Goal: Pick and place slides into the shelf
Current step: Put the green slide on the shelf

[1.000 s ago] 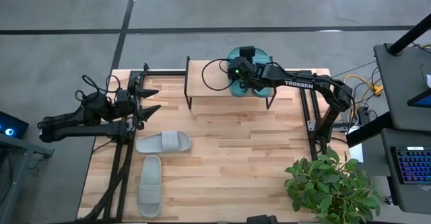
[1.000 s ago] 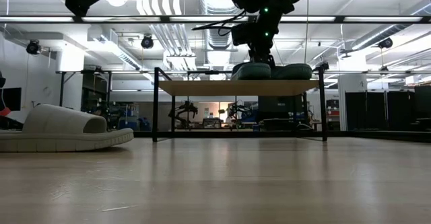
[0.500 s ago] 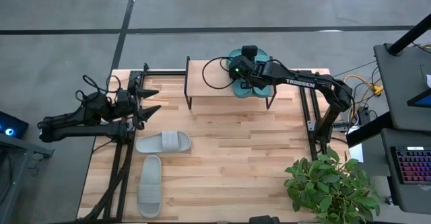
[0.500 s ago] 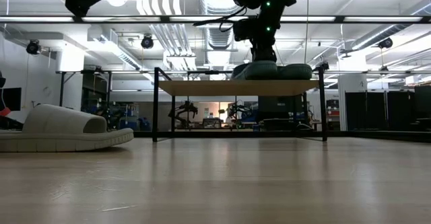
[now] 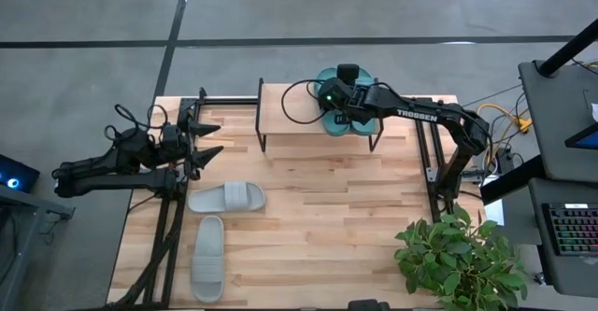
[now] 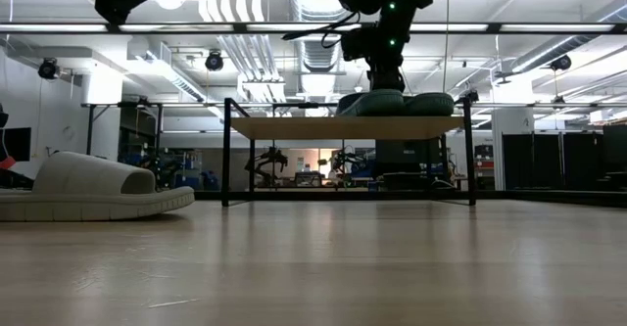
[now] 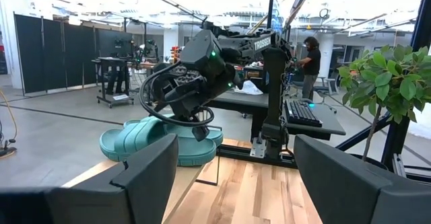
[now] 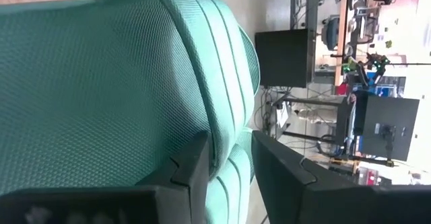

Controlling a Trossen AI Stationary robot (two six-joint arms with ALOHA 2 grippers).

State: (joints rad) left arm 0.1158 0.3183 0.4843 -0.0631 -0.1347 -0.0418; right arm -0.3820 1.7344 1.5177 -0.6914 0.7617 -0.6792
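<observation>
Slightly shifted rightward since the earlier frame, the right gripper sits over the teal slides on the shelf, upper centre, largely hiding them; jaws narrowly parted about a strap. Left gripper, jaws wide and empty, waits mid-left. Grey slides lie lower left on open bench.

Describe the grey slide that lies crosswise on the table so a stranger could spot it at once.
Start at the large wooden table and look to its left side, just in front of the waiting left claw. Two light grey slides lie there, apart from the teal pair on the shelf under the right claw. The crosswise grey slide lies sideways, nearer the shelf; the other grey slide points lengthwise.
</observation>
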